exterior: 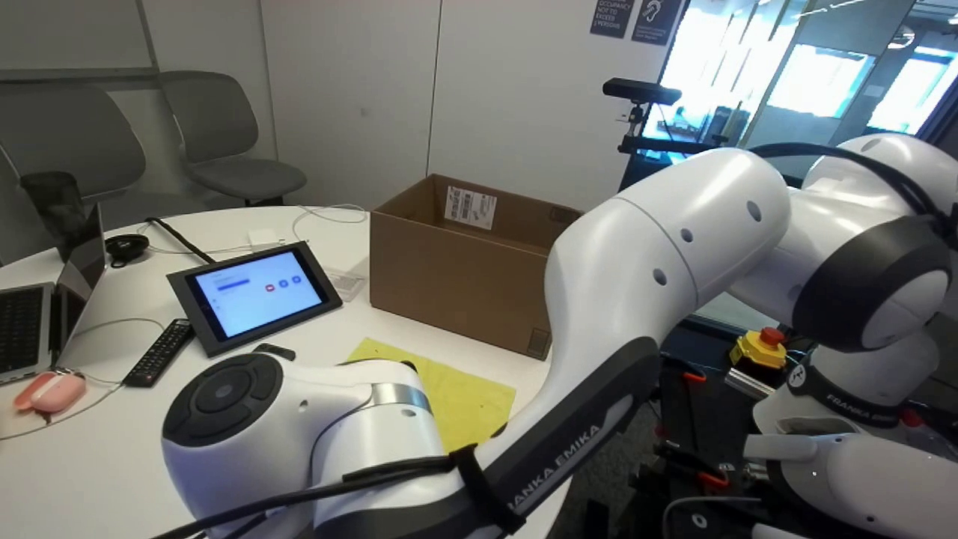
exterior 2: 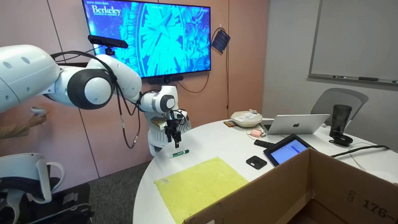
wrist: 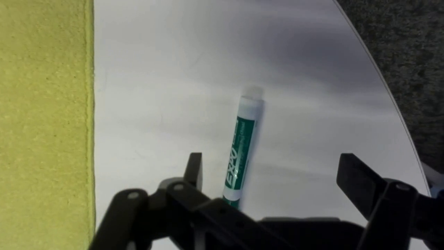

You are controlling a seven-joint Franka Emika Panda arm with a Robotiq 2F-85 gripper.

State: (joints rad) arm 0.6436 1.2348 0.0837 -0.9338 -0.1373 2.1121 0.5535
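White tabletop (wrist: 166, 86) bears 1 white, green-labelled EXPO marker (wrist: 241, 149); the gripper (wrist: 270, 161) gapes wide, empty.

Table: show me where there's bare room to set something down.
A broad bare patch of the table lies between the green marker, yellow cloth and remote. A narrower strip separates marker from cloth, but the open jaws hang close by. It is crowded around the tablet, laptop and pink case.
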